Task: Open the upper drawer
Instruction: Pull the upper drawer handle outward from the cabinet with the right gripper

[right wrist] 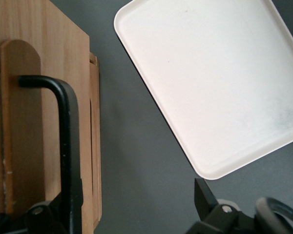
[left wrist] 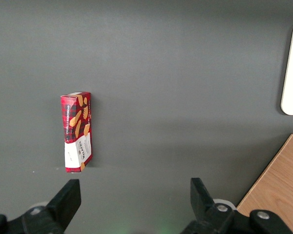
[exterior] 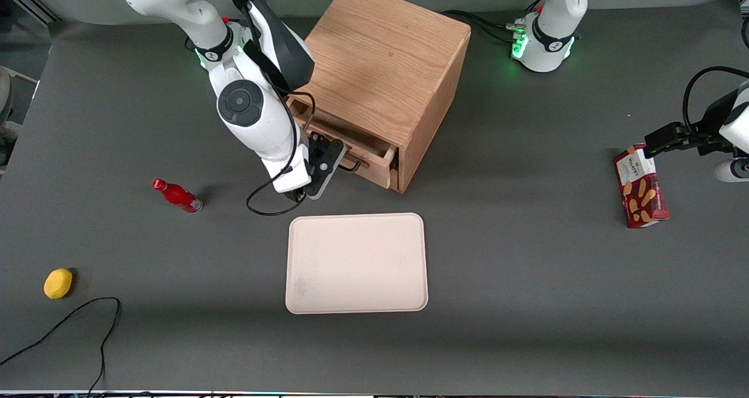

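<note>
Light oak upper drawer (exterior: 374,152), thin black bar handle (right wrist: 63,141), pulled partway out of cabinet

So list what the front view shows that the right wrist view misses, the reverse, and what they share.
Only the front view: the red bottle, yellow lemon-like object, cookie box and the cabinet top.

Only the right wrist view: the handle's bend, close up.

Both: the tray, and the upper drawer, pulled partly out, with the gripper at its handle.
</note>
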Action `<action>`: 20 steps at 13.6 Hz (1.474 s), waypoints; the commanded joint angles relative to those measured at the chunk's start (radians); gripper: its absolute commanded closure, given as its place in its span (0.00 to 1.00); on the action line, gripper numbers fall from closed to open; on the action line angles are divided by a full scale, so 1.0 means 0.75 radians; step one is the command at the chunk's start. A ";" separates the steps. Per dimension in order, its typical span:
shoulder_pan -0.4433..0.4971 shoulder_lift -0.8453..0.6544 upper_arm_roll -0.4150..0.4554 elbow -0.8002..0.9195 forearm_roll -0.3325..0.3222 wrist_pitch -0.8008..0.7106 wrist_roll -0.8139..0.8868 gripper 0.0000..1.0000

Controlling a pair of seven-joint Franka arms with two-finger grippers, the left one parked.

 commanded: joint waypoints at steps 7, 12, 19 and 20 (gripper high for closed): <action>-0.058 0.111 0.000 0.198 -0.028 -0.112 -0.066 0.00; -0.060 0.124 -0.021 0.262 -0.033 -0.196 -0.074 0.00; -0.091 0.167 -0.023 0.288 -0.033 -0.188 -0.152 0.00; -0.091 0.173 -0.023 0.294 -0.033 -0.188 -0.150 0.00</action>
